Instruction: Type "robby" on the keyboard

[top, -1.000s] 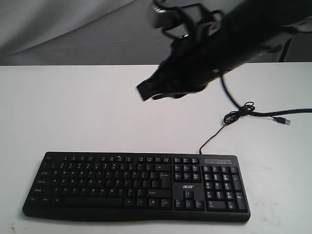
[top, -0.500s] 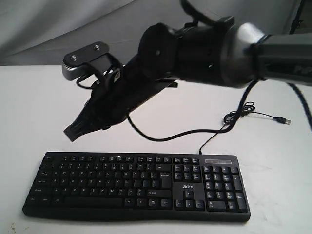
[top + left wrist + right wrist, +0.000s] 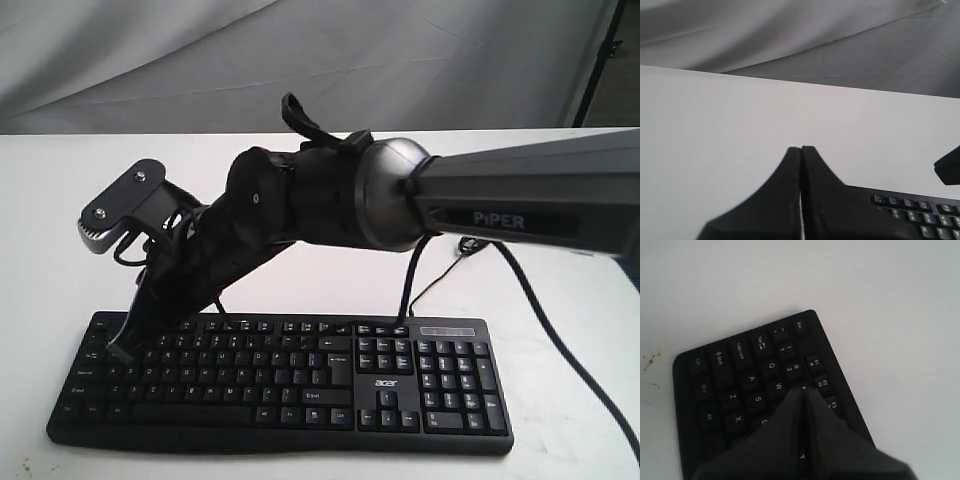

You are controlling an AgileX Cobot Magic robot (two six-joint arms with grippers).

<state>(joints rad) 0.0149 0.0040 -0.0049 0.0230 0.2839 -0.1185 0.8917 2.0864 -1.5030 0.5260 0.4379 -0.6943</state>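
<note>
Your right pincer (image 3: 804,390) has its two fingers pressed together into one blunt tip, with nothing held between them. That tip sits over the number row of the keyboard (image 3: 300,370), at the Esc end, about where the 3 key lies just beyond the 2. The frames do not show whether it is touching a cap or hanging just above it. The arm behind it reaches in slantwise across the keyboard's back edge.

Your left pincer (image 3: 801,148) is likewise closed and empty. It is off the keys, beside one end of the keyboard, which shows only as a corner in its wrist view.

The keyboard lies flat on the white table (image 3: 60,220), long side toward the exterior camera, number pad at the end far from the right pincer.

Expect it to be a light, stiff plastic slab that may skate on the smooth table if you push it sideways. The caps are small, close-set and sprung. You need no grasp here: keep the pincer closed and meet the middle of one cap, pressing straight down and gently. The R key is likely hidden beneath the fingers, a row nearer the space bar, so a short shift looks necessary first.
</note>
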